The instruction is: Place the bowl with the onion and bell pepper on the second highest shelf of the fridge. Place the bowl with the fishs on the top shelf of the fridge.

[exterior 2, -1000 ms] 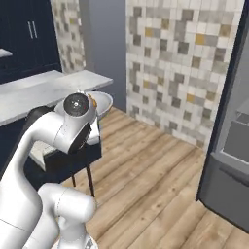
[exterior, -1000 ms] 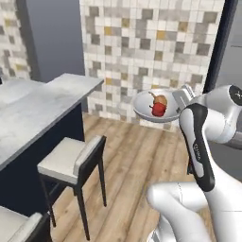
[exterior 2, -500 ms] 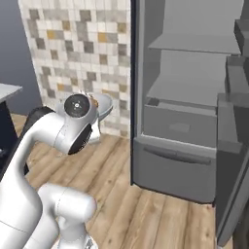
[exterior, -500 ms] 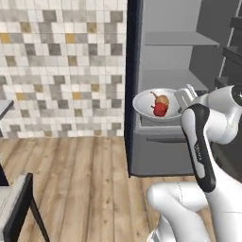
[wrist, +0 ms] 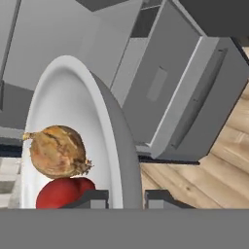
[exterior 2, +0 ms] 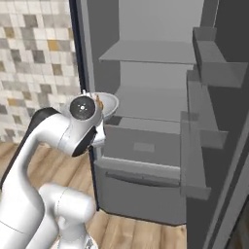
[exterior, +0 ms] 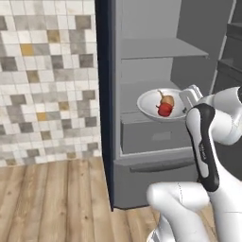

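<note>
Stood before an open fridge (exterior: pixel 156 85), dark navy outside, plain grey inside, with a mosaic tile wall (exterior: pixel 47 75) to its left and a plank wood floor (exterior: pixel 52 198) below. Inside, flat grey shelves, the top shelf (exterior: pixel 160 48) bare, and a grey drawer (exterior 2: pixel 146 146) at the bottom. Held in mid-air just in front of the fridge's lower shelves: a shallow white bowl (exterior: pixel 152 101), wide-rimmed and smooth. Carried in it, touching each other, a tan-brown onion (wrist: pixel 57 151) with papery skin and a thin stalk tip, and a glossy red bell pepper (wrist: pixel 62 192) beside it. Gripper (wrist: pixel 125 198) clamped on the bowl's rim, one fingertip (wrist: pixel 92 198) inside the rim, the other outside.
</note>
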